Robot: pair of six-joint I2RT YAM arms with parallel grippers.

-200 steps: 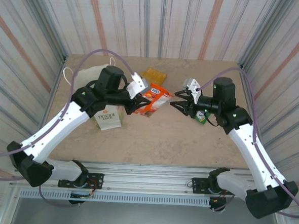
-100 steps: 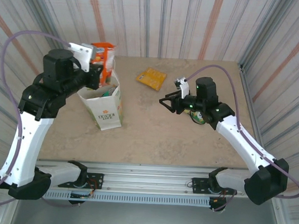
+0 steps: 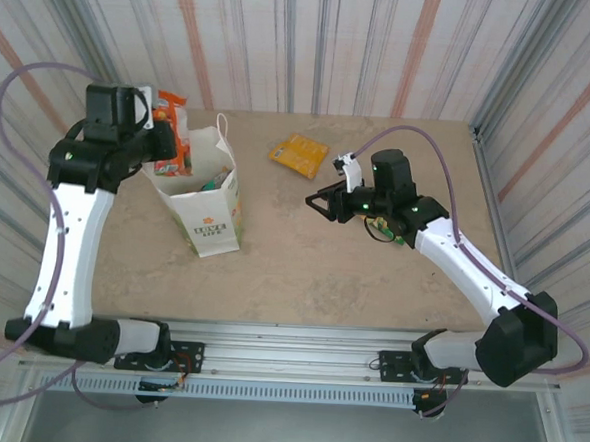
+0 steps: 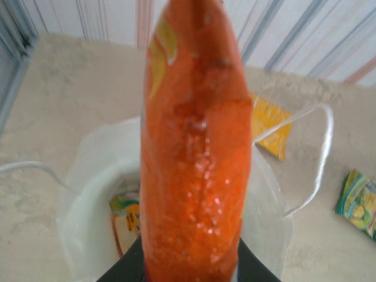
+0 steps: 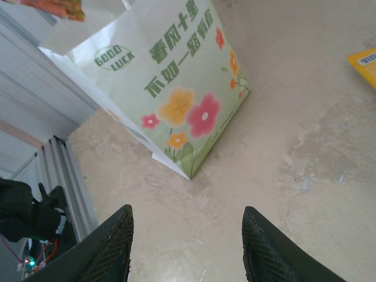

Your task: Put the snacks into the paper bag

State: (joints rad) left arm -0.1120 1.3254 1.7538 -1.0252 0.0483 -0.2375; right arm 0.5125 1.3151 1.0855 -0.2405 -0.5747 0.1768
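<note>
While the left pincer (image 3: pixel 160 138) holds an orange packet (image 4: pixel 194 147) above the paper bag (image 3: pixel 215 221), the right pincer (image 5: pixel 188 211) gapes over bare table (image 3: pixel 302 272).

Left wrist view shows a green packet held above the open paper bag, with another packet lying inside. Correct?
No: the left wrist view shows the held packet is orange, not green. It is above the open paper bag, with another packet lying inside.

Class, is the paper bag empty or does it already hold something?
Not empty: the left wrist view shows a yellow-green packet inside the paper bag.
</note>
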